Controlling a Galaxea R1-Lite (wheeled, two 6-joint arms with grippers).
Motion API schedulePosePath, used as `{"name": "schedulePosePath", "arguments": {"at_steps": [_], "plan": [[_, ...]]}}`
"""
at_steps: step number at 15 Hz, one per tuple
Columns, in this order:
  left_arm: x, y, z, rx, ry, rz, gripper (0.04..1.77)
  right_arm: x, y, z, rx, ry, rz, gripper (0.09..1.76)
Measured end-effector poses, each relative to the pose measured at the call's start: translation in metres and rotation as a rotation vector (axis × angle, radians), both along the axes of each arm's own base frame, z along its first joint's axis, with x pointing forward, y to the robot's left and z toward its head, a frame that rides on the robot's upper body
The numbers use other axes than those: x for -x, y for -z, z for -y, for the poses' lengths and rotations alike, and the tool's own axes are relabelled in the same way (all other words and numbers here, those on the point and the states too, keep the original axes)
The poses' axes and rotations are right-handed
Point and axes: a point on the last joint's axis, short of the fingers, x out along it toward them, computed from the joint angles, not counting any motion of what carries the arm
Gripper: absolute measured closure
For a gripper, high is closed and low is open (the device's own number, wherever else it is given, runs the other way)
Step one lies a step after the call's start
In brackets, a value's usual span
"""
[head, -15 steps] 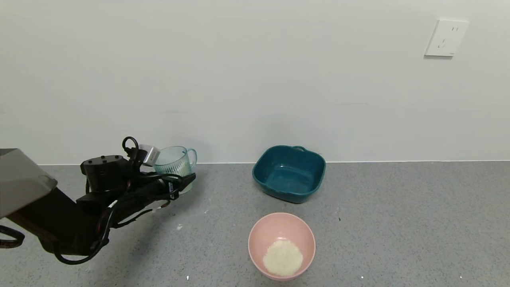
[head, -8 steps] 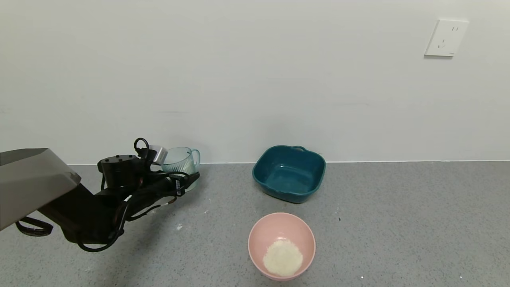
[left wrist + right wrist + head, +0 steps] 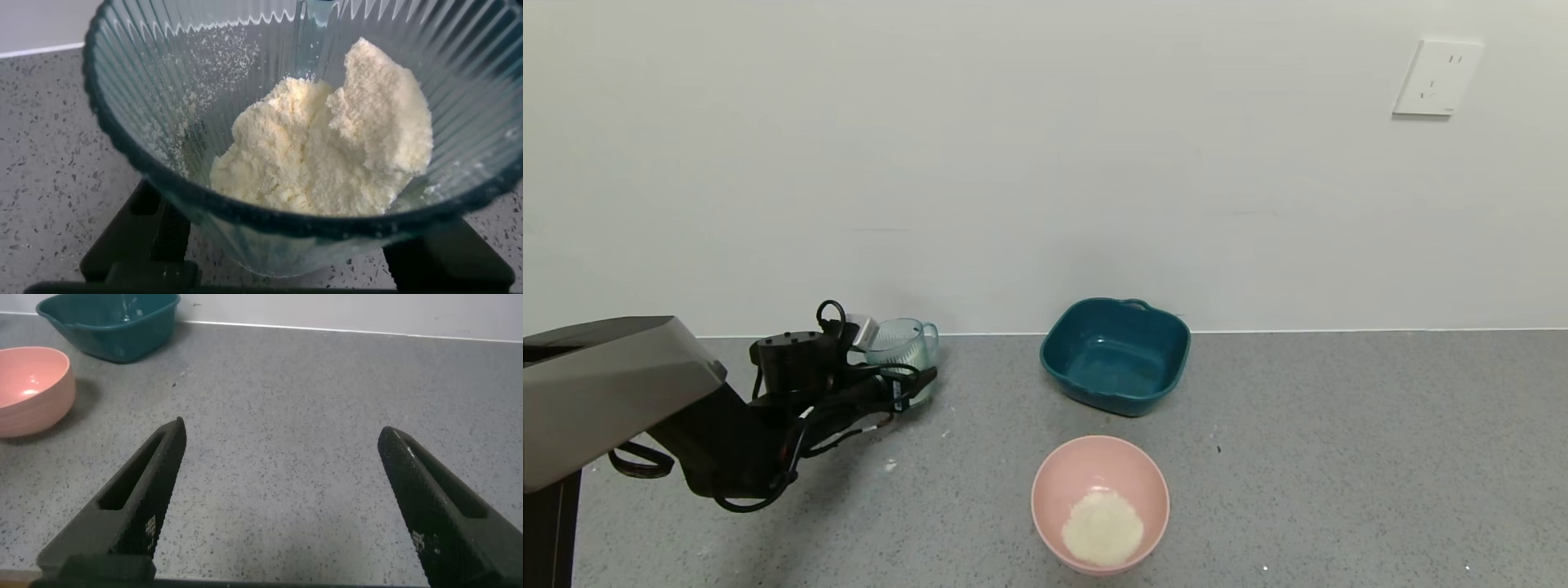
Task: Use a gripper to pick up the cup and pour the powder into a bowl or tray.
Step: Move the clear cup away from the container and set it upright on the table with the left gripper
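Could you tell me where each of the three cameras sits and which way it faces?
Head view: from the robot's head, down at the counter; shows the left gripper around the cup, pink bowl, teal tub.
Left wrist view: looks into the cup at its powder; own fingers below.
Right wrist view: along the counter; open right gripper.
Shared: bowl and tub appear in head and right wrist views.

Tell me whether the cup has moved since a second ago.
Yes. The cup, held by the left gripper, has shifted slightly right, toward the fixed teal tub, and looks farther off.
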Motion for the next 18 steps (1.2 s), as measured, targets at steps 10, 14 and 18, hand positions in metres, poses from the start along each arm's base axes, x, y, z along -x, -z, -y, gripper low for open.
{"name": "schedulePosePath", "arguments": {"at_steps": [10, 14, 18], "plan": [[-0.0001, 0.0114, -0.0002, -0.002, -0.002, -0.029, 0.36, 0.0000, 0.0000, 0.0000, 0.000, 0.000, 0.000, 0.14], [0.0010, 0.0118, -0.0003, -0.004, -0.004, -0.035, 0.25, 0.0000, 0.0000, 0.0000, 0.000, 0.000, 0.000, 0.14], [0.0033, 0.0113, -0.0003, -0.006, -0.006, -0.054, 0.19, 0.0000, 0.0000, 0.0000, 0.000, 0.000, 0.000, 0.14]]}}
